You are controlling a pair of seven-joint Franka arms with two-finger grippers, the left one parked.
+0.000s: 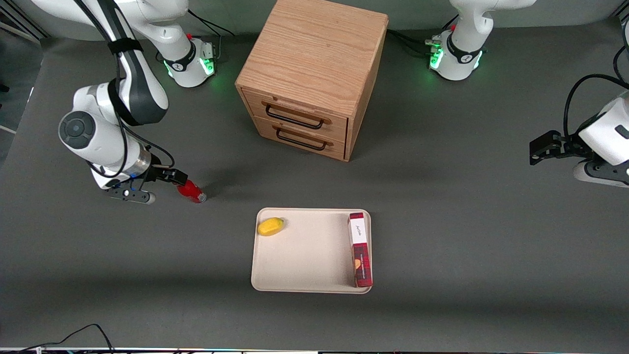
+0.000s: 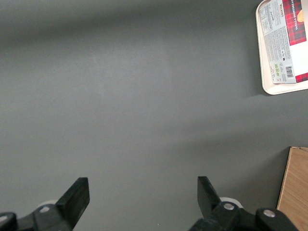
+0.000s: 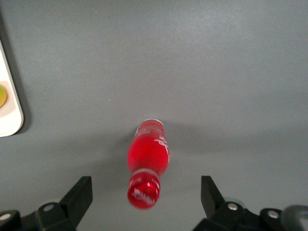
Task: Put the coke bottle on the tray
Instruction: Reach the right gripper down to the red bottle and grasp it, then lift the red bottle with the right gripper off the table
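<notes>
The gripper [image 3: 144, 197] hangs spread wide above the bottle [image 3: 147, 161], which stands on the table [image 1: 442, 221] toward the working arm's end, well apart from the tray [image 1: 304, 255] and clear of both fingers [image 3: 79, 192]. The bottle looks slim and top-heavy: a finger clipping the cap on the descent would likely tip it and send it rolling, and a grasp taken only at the cap could let it swing or slip in transit. The tray already carries a yellow fruit [image 1: 271, 226] and a plaid box [image 1: 359, 248], so a careless drop near either could knock the bottle over. In the front view the gripper covers the bottle's top, and its height above the table is hard to judge; the wrist view shows only a corner of the tray.
</notes>
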